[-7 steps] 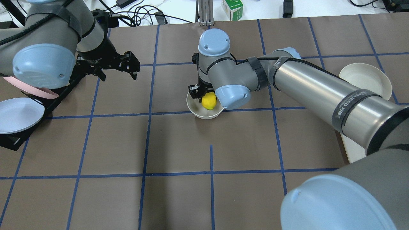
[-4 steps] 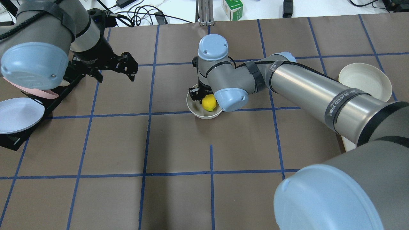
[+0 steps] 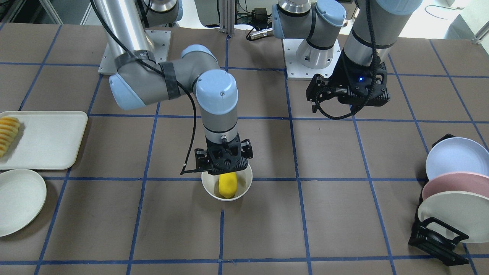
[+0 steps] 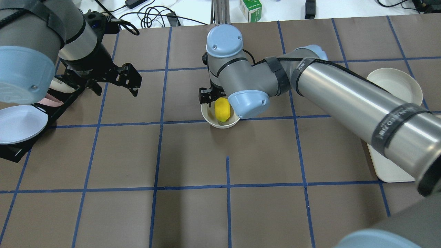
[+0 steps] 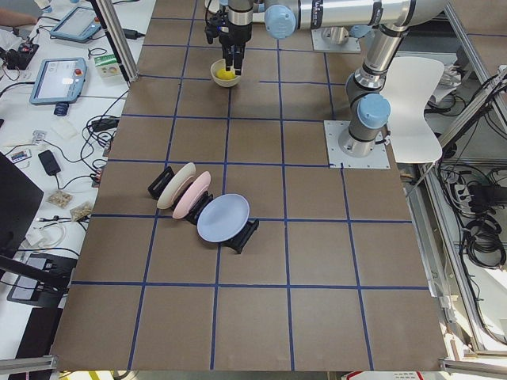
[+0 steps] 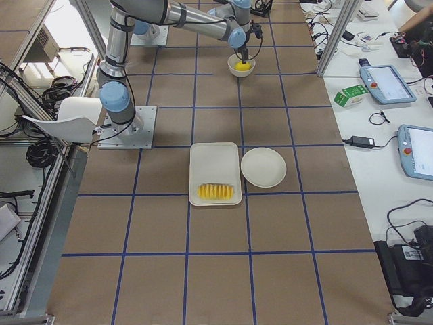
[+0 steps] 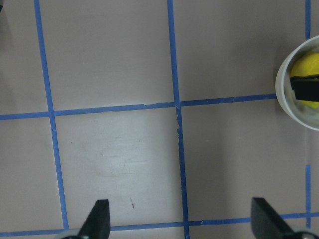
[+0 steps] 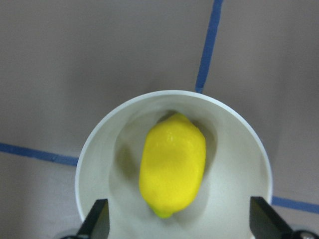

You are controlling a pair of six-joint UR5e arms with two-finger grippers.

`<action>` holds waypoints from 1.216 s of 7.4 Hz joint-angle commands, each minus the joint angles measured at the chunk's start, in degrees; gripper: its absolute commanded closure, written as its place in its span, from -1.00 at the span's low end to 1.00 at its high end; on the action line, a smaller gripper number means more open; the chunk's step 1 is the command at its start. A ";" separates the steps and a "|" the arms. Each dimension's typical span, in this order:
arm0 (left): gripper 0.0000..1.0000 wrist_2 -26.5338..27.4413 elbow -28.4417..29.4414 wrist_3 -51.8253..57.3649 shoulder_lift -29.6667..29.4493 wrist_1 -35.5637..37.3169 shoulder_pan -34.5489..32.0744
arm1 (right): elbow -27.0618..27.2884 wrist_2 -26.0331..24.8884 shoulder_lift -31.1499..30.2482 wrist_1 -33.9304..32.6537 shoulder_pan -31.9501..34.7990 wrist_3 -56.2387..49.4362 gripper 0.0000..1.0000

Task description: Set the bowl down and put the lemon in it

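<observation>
The off-white bowl [image 4: 220, 124] stands near the table's middle. The yellow lemon [image 4: 222, 109] lies inside it, free of the fingers. My right gripper [image 8: 180, 221] hangs straight above the bowl [image 8: 99, 149], open, with its fingertips [image 8: 99, 219] wide on either side of the lemon [image 8: 172, 167]. The front view shows the same: the right gripper [image 3: 223, 162] is just over the bowl [image 3: 246, 185] and the lemon [image 3: 227, 185]. My left gripper [image 4: 135, 86] is open and empty over bare table, well to the bowl's left. Its wrist view [image 7: 182, 221] shows the bowl [image 7: 285, 94] at the right edge.
A black rack of upright pastel plates [image 3: 450, 191] stands on my left side [image 4: 20, 120]. A flat off-white plate [image 4: 394, 86] and a tray [image 3: 42, 141] with sliced yellow food [image 3: 7, 133] lie on my right side.
The right wrist has lifted a little above the bowl, and the lemon now lies lengthwise in it. The left arm has drawn back to the left, away from the bowl.
</observation>
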 commanded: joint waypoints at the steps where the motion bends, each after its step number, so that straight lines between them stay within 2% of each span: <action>1: -1.00 0.09 -0.07 0.03 0.02 0.00 0.11 | -0.43 -0.23 -12.50 14.81 -3.91 -0.19 -1.00; 2: -1.00 0.01 -0.50 0.03 -0.07 0.00 0.28 | -0.34 0.38 -18.39 20.53 -9.76 -1.41 -1.00; 3: -1.00 0.00 -0.42 0.03 -0.07 0.09 0.46 | 0.27 0.56 -22.54 22.85 -16.09 -5.16 -1.00; 4: -1.00 0.00 -0.51 0.03 -0.16 0.09 0.37 | 1.06 0.48 -24.32 25.05 -20.15 -8.59 -1.00; 5: -1.00 0.00 -0.42 0.03 -0.16 0.09 0.46 | 2.63 0.74 -27.12 25.34 -20.37 -8.10 -1.00; 6: -1.00 0.00 -0.51 0.03 -0.16 0.09 0.55 | 6.13 1.00 -27.93 21.68 -20.46 -8.01 -1.00; 7: -1.00 0.00 -0.42 0.03 -0.16 0.09 0.46 | 6.69 0.57 -28.03 19.04 -20.46 -7.92 -1.00; 9: -1.00 0.00 -0.42 0.03 -0.16 0.09 0.46 | 6.78 0.65 -28.03 19.01 -20.46 -8.01 -1.00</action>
